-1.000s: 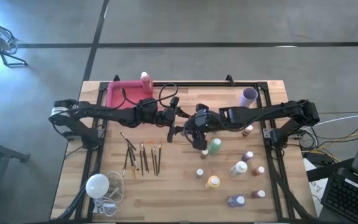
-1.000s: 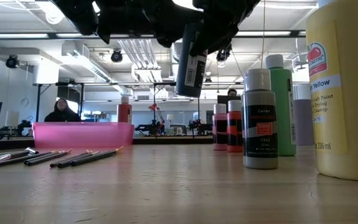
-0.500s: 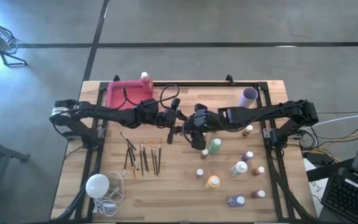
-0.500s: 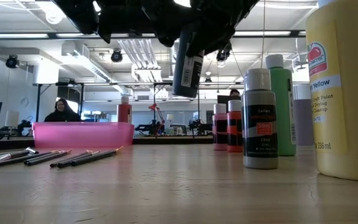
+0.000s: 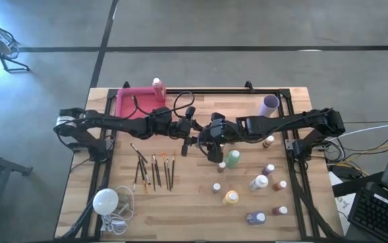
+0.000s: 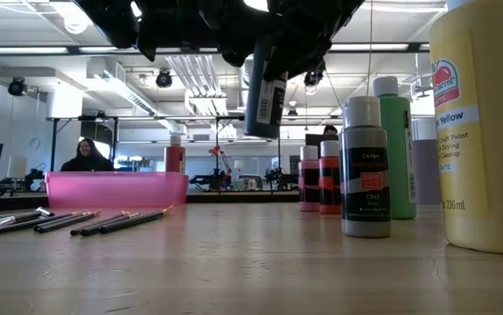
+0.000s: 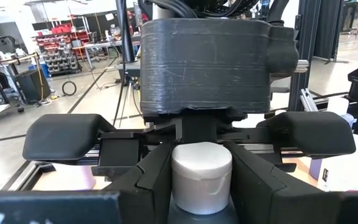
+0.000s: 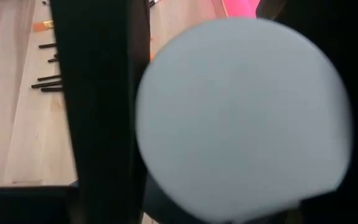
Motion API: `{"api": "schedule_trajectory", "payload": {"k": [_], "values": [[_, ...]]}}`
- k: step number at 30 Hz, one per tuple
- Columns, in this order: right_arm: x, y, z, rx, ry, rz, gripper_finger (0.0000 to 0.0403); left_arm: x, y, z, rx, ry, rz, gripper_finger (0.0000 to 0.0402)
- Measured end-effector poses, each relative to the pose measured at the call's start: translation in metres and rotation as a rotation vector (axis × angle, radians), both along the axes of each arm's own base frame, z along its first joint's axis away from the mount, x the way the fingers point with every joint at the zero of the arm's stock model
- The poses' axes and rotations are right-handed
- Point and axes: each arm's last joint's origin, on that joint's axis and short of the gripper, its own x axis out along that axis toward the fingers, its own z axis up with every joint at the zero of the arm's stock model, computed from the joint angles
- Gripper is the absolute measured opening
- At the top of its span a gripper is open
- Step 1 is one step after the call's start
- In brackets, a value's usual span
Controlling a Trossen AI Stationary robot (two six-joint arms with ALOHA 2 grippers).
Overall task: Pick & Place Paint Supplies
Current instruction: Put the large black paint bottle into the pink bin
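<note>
Dark paint bottle (image 6: 264, 92) with a white cap hangs in the air above mid-bench, between both arms. Left gripper (image 5: 192, 128) has its jaws clamped on the bottle just below the cap. Right gripper (image 5: 207, 140) also reaches it; whether its jaws grip, I cannot tell. Brushes (image 5: 154, 170) lie on the wooden bench (image 5: 194, 216) near a pink tray (image 5: 134, 102).

Bright ceiling strip lights backlight the low view; near bottles are sharp.
</note>
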Motion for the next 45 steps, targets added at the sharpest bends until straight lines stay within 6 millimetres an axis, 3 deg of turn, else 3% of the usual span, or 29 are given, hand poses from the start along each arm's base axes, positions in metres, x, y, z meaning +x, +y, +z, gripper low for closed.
{"api": "schedule_trajectory", "payload": {"k": [9, 14, 23, 28, 38, 45], "values": [[-0.002, 0.000, 0.002, -0.004, -0.001, -0.003, 0.0285, -0.001, 0.001, -0.006, 0.000, 0.058, 0.018, 0.0132], [-0.005, 0.000, 0.001, 0.006, 0.035, -0.018, 0.0311, -0.011, 0.003, 0.004, 0.055, 0.073, 0.107, 0.0131], [-0.006, 0.000, -0.001, 0.010, 0.053, -0.019, 0.0339, -0.061, 0.005, 0.046, 0.127, 0.075, 0.336, 0.0131], [-0.006, 0.000, -0.001, 0.018, 0.051, -0.026, 0.0352, -0.094, 0.007, 0.059, 0.123, 0.042, 0.457, 0.0131], [-0.005, 0.000, -0.002, 0.025, 0.045, -0.030, 0.0358, -0.146, 0.015, 0.057, 0.106, -0.053, 0.622, 0.0131], [-0.005, 0.000, -0.002, 0.022, 0.042, -0.027, 0.0342, -0.167, 0.036, 0.043, 0.103, -0.092, 0.787, 0.0133]]}}
